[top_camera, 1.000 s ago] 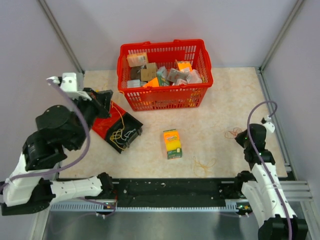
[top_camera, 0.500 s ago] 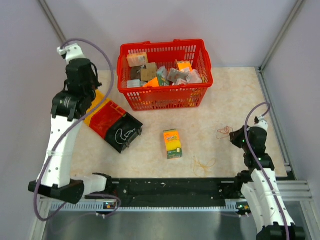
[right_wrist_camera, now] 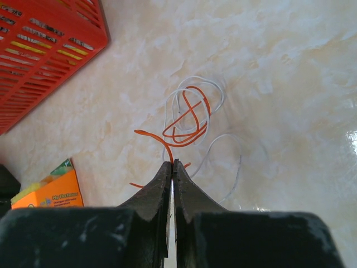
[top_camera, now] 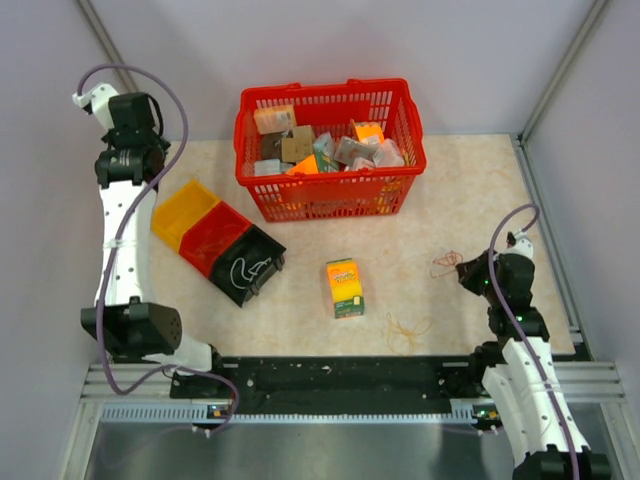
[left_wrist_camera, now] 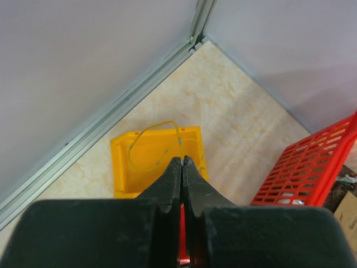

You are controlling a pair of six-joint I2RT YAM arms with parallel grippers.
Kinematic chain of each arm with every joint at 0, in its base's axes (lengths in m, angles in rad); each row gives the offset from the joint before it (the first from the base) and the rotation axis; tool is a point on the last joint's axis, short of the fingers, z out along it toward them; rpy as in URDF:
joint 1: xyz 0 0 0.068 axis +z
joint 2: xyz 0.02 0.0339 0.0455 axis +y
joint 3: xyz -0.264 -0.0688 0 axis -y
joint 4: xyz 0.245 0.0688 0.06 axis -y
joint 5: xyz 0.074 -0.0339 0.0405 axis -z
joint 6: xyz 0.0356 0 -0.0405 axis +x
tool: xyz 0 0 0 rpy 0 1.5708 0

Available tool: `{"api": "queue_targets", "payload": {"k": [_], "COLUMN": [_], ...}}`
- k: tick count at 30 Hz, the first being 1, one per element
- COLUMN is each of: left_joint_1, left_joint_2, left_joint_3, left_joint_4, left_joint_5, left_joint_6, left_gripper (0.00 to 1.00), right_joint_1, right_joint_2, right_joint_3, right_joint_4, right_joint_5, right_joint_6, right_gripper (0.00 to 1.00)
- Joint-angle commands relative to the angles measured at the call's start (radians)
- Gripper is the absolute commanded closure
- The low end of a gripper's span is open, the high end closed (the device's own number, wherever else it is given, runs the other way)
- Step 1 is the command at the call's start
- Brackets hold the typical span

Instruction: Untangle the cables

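Pinching orange cable (right_wrist_camera: 169,149) | right end effector (right_wrist_camera: 172,163) clamped | left end effector (left_wrist_camera: 182,160) clamped on yellow cable (left_wrist_camera: 179,142)

Top cam: fixed high, behind the arm bases, looking down and fwd over the whole desk (top_camera: 460,200). Wide and far, both arms in shot, bases at btm. Left wrist cam: up in the far-left corner, aimed down past the left jaws, mid-range onto the yellow bin (left_wrist_camera: 125,167) w/ the yellow cable (left_wrist_camera: 162,123) in front of it, and the red basket (left_wrist_camera: 312,173) edge at right. Right wrist cam: low, v. close to the desk, facing out past the right jaws at the orange cable (right_wrist_camera: 184,139) loop, w/ basket corner top-left and yellow-green box (right_wrist_camera: 53,195) btm-left. Shared: top + left both get bin & basket; top + right both get loop, box & basket.
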Motion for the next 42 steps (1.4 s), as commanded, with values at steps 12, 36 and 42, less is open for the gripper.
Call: {"api": "queue_targets", "payload": {"k": [12, 36, 42], "left_joint_1": [0.061, 0.121, 0.119], "left_joint_2": [0.109, 0.236, 0.241], "left_joint_3": [-0.156, -0.176, -0.18], "left_joint_4": [0.104, 0.1, 0.071], "left_joint_5": [-0.114, -0.016, 0.04], "left_joint_6": [-0.072, -0.086, -0.11], "left_gripper": [1.0, 0.99, 0.59], "right_joint_1": [-0.005, 0.036, 0.036], "right_joint_2": [0.028, 0.013, 0.01], "right_joint_3": [-0.003, -0.017, -0.013], "right_joint_4": [0.056, 0.073, 0.067], "right_joint_5": [-0.059, -0.061, -0.07], "right_joint_6": [-0.007, 0.004, -0.001], "right_gripper": [1.0, 1.0, 1.0]}}
